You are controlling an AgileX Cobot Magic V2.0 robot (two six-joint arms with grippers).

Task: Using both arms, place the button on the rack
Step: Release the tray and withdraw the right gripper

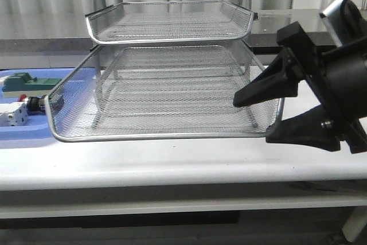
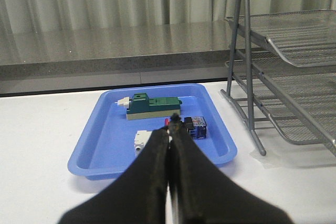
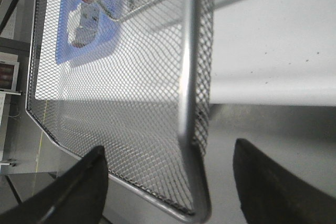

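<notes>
The button point(image 2: 193, 127) lies on its side in a blue tray point(image 2: 100, 156), its red head partly hidden behind my left fingertips. My left gripper point(image 2: 172, 125) hangs short of the button, shut, with nothing between its fingers. In the front view the button point(image 1: 35, 103) shows left of the rack point(image 1: 172, 136), and the left gripper is out of view. My right gripper point(image 1: 252, 120) is open at the front right corner of the rack's lower tray. In the right wrist view the rack's rim point(image 3: 189, 77) runs between the spread fingers of the right gripper point(image 3: 169, 148), untouched.
The blue tray point(image 1: 17, 136) also holds a green block on a beige base point(image 2: 149, 106) and a white blocky part point(image 2: 140, 140). The rack point(image 2: 294, 51) stands to the right of the tray on slim legs. A grey counter and curtains lie behind.
</notes>
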